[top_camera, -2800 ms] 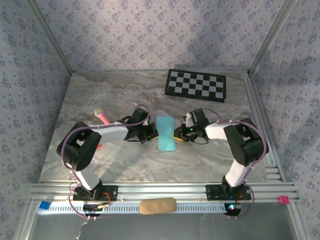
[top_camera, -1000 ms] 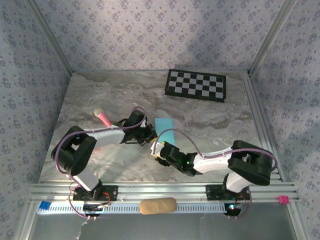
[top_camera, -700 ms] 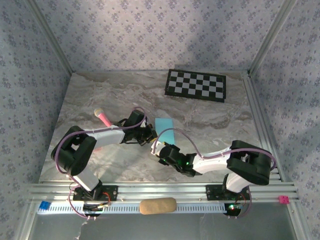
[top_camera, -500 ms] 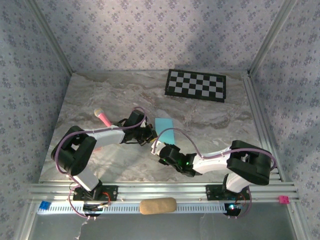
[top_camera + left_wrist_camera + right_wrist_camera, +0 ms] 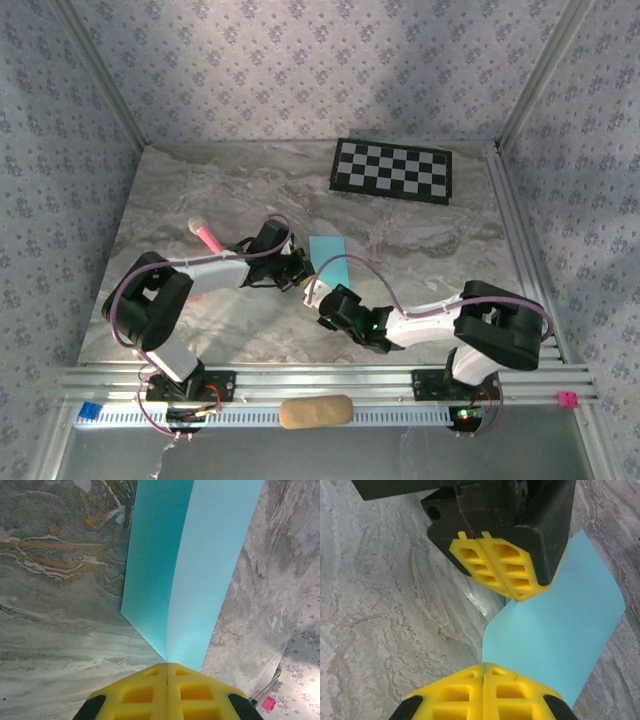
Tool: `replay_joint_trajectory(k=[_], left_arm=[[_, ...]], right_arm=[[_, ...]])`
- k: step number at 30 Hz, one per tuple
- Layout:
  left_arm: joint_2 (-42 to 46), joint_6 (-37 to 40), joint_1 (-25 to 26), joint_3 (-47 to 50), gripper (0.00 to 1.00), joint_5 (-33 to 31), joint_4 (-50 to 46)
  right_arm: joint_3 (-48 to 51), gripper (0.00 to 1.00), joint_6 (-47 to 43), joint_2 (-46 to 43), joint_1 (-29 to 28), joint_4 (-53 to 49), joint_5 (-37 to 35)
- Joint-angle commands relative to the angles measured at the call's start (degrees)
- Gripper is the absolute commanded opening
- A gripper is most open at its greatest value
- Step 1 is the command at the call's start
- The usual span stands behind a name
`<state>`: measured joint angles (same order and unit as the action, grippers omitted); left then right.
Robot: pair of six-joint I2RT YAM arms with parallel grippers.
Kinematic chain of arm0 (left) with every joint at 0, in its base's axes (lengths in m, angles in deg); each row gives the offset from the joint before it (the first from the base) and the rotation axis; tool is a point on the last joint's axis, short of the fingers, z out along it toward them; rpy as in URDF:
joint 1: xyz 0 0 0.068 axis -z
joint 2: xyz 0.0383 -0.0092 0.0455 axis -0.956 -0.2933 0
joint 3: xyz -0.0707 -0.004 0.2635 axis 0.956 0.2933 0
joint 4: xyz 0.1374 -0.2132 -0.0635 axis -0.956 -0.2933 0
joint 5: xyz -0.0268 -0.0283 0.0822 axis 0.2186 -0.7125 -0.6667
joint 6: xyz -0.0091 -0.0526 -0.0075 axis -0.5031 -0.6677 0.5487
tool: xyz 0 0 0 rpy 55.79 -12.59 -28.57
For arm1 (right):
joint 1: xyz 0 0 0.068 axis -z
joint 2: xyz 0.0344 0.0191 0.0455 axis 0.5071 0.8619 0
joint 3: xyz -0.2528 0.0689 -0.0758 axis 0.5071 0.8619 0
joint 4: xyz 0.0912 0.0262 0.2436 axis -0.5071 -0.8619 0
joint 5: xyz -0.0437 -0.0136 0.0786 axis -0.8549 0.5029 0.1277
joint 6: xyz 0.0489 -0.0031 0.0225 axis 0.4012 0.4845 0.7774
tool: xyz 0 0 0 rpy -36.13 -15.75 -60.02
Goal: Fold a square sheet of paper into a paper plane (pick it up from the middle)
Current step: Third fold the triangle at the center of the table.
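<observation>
The square sheet of paper [image 5: 330,257] is light blue and folded along a centre crease, lying near the middle of the marble table [image 5: 200,190]. My left gripper [image 5: 300,272] is shut on the crease end of the paper [image 5: 195,570], its yellow pads [image 5: 167,664] pressed together. From the near side, my right gripper [image 5: 322,298] is shut on the paper's edge [image 5: 560,640], fingertips meeting at the sheet [image 5: 483,666]. In the right wrist view the left gripper [image 5: 519,596] pinches the same sheet a short way ahead.
A pink marker pen [image 5: 205,234] lies behind the left forearm, partly under it. The black-and-white checkerboard mat [image 5: 392,170] sits at the back right. A tan pad [image 5: 315,411] rests on the front rail, with a blue block [image 5: 90,411] and a pink block [image 5: 567,399] at its ends.
My right gripper has closed onto the paper's near edge; before that the right arm swung from the paper's right side round to its near side. The left gripper has stayed shut on the paper.
</observation>
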<state>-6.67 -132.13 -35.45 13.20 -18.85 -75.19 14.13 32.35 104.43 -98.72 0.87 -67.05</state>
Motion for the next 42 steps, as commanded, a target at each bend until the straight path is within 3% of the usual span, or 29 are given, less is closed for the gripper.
replay_joint_trajectory(k=[1,6,10,17,21,26,36,42], left_arm=[[2.35,0.55,-0.28,0.27,0.02,-0.76,-0.62],[4.37,2.20,-0.82,-0.07,0.19,-2.39,-3.21],[7.32,4.68,-2.21,-1.43,0.35,-4.83,-7.86],[8.12,11.15,-4.60,-7.06,0.36,-5.68,-13.84],[4.20,15.43,-4.84,-12.07,0.31,-3.09,-16.77],[-2.58,18.14,-4.88,-17.56,0.24,0.95,-17.14],[-13.76,21.06,-4.38,-24.07,0.13,5.83,-17.86],[-19.32,23.02,-3.09,-25.39,0.10,4.73,-19.73]], right_arm=[[0.27,0.00,2.34,-1.69,0.85,-1.53,0.73],[0.32,0.00,4.62,-3.03,3.12,-3.38,6.42],[0.46,0.00,7.13,-4.95,7.98,-4.68,21.35],[-1.88,0.00,16.50,-4.59,17.21,-5.98,47.33],[-4.84,0.00,19.17,-2.12,19.37,-8.32,55.58],[-5.84,0.00,22.52,-1.04,20.52,-6.85,59.16],[-4.19,0.00,22.89,0.18,21.04,-5.09,57.24],[-3.98,0.00,24.27,1.98,21.32,-3.43,58.01]])
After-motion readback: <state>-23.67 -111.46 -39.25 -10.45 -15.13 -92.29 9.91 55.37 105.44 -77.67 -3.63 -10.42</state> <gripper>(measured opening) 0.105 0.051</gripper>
